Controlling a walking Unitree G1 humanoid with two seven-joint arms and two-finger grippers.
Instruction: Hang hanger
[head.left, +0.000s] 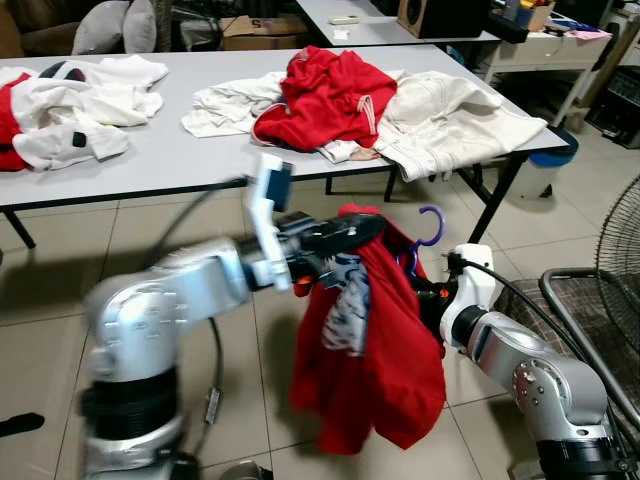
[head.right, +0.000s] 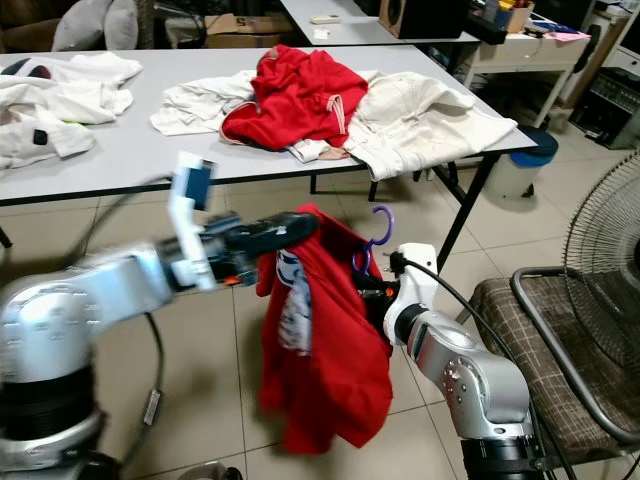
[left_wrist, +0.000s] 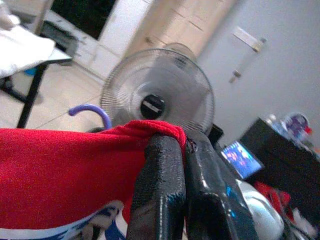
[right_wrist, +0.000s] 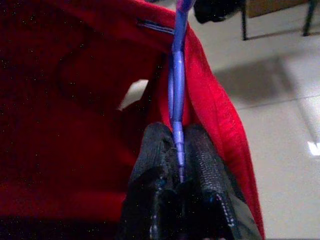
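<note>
A red shirt (head.left: 375, 360) with a blue-and-white print hangs in mid-air in front of me, draped over a purple hanger (head.left: 432, 226) whose hook sticks up to its right. My left gripper (head.left: 352, 232) is shut on the shirt's top fold, seen close in the left wrist view as fingers (left_wrist: 165, 185) pinching red cloth (left_wrist: 60, 170). My right gripper (right_wrist: 177, 165) is shut on the hanger's thin purple bar (right_wrist: 176, 85), low behind the shirt; its wrist (head.left: 470, 290) shows at the shirt's right edge.
A grey table (head.left: 180, 150) stands beyond, with white clothes (head.left: 450, 120), a red garment (head.left: 325, 95) and more white laundry (head.left: 70, 105) on it. A standing fan (head.left: 625, 260) and a chair (head.left: 560, 310) are to my right. Tiled floor lies below.
</note>
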